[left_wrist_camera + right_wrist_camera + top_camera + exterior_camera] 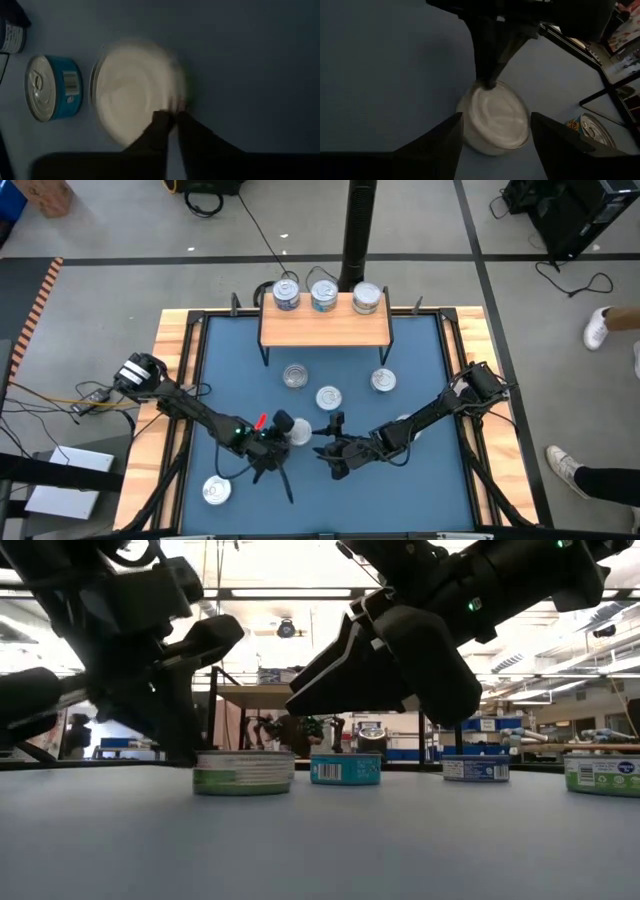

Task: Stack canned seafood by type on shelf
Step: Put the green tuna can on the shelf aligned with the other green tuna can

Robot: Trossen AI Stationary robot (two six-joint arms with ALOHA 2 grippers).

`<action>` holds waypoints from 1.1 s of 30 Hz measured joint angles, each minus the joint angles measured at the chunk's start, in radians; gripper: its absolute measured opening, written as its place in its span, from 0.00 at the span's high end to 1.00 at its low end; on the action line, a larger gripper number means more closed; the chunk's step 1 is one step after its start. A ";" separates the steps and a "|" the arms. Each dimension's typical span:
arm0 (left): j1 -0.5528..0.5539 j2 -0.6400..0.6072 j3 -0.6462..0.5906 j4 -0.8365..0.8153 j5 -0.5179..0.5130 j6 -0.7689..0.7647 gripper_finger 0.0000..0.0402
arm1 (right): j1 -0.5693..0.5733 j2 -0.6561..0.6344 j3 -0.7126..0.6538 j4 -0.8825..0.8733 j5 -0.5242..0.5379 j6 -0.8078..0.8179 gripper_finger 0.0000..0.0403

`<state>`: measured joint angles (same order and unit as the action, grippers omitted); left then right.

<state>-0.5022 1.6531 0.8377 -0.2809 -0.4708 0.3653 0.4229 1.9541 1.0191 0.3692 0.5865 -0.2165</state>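
With three tins on the shelf (325, 327), I see the left gripper (172, 117), jaws pressed together, tip touching a tin (299, 432) mid-surface, the right gripper (496, 131) part open above and to the right of it.

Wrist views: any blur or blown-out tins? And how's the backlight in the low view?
Left wrist view: the tin at the left gripper is smeared and washed out white, while the blue tin beside it stays sharp. Right wrist view: the same tin glares white, lid detail lost. Low view: bright ceiling lights behind, so both arms read as near silhouettes; green tin stays legible.
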 joint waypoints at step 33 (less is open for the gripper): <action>0.172 -0.012 0.168 0.034 0.177 -0.292 1.00 | 0.029 0.106 0.006 0.054 0.250 -0.147 0.32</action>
<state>-0.3305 1.6409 1.0061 -0.2470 -0.2940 0.0731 0.4522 2.0605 1.0253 0.4236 0.8361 -0.3631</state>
